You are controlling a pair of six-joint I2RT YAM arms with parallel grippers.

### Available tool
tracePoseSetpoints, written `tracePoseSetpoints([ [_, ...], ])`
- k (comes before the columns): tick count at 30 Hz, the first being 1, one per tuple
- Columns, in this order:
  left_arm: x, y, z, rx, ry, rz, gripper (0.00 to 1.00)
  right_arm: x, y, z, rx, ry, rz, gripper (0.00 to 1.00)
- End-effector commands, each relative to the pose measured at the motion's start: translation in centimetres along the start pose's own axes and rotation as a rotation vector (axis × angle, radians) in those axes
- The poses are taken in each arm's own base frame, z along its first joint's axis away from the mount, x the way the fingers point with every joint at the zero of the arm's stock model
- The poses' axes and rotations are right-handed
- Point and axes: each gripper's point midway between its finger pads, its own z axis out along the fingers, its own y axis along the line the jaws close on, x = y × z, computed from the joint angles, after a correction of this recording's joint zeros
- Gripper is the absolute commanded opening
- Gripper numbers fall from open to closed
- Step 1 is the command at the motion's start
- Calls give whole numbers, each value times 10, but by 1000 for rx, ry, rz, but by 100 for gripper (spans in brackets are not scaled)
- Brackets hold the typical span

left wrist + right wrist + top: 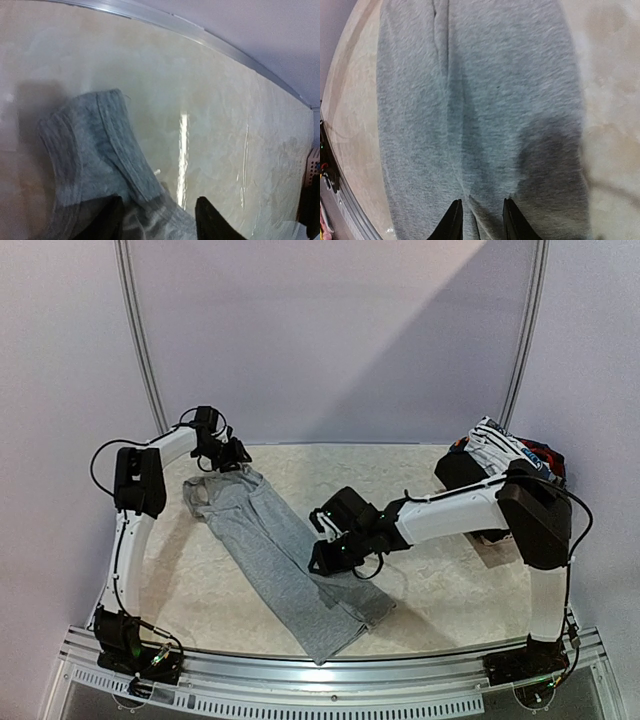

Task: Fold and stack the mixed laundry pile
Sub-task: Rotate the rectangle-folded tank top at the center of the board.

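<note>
Evidently right fingers (452,222) tight on light grey trousers (480,100); left fingers (210,220) cropped, grip unclear.

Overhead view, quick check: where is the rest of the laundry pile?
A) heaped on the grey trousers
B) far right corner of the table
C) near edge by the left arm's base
B: the laundry pile sits at the far right corner of the table, apart from the grey trousers spread diagonally across the middle.

The left arm (122,550) and right arm (450,517) have white rounded links and bulky black joints; thin black cables (91,468) run alongside; the right gripper (481,201) has black tapered fingers (451,222).
</note>
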Motion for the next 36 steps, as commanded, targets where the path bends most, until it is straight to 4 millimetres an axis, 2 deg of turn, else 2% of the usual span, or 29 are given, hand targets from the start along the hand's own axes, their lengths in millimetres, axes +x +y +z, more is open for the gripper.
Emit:
tracePoseSetpoints([
  [1, -19, -39, -61, 21, -79, 100, 59, -38, -22, -41, 145, -50, -54, 32],
  [2, -23, -43, -72, 18, -100, 107, 61, -48, -21, -47, 150, -66, -79, 33],
  [4, -26, -49, -90, 11, -125, 119, 64, -65, -17, -56, 139, -90, -112, 43],
  [6, -29, -60, -112, 13, -153, 136, 66, -85, -14, -61, 130, -116, -158, 55],
  [8, -27, -63, -129, -14, -176, 142, 66, -103, -19, -63, 128, -121, -196, 60],
  [12, -8, -48, -158, -122, -195, 124, 66, -131, -36, -48, 107, -88, -202, 61],
  [13, -2, -41, -166, -158, -200, 116, 64, -131, -39, -38, 103, -67, -207, 61],
  [15, 26, -18, -170, -238, -176, 77, 61, -137, -36, -30, 78, -50, -231, 61],
  [17, 49, -4, -175, -276, -163, 50, 59, -134, -38, -16, 67, -15, -237, 60],
  [20, 87, 11, -170, -292, -120, 26, 54, -122, -43, 4, 48, 30, -225, 58],
  [24, 124, 8, -154, -256, -54, 50, 47, -97, -50, 14, 19, 73, -210, 53],
  [28, 138, 4, -140, -251, -27, 81, 43, -72, -62, 8, 29, 83, -194, 52],
  [32, 146, 8, -118, -263, 17, 84, 41, -50, -70, 3, 28, 83, -170, 52],
  [36, 149, 14, -97, -294, 48, 89, 39, -26, -76, 3, 2, 98, -126, 47],
])
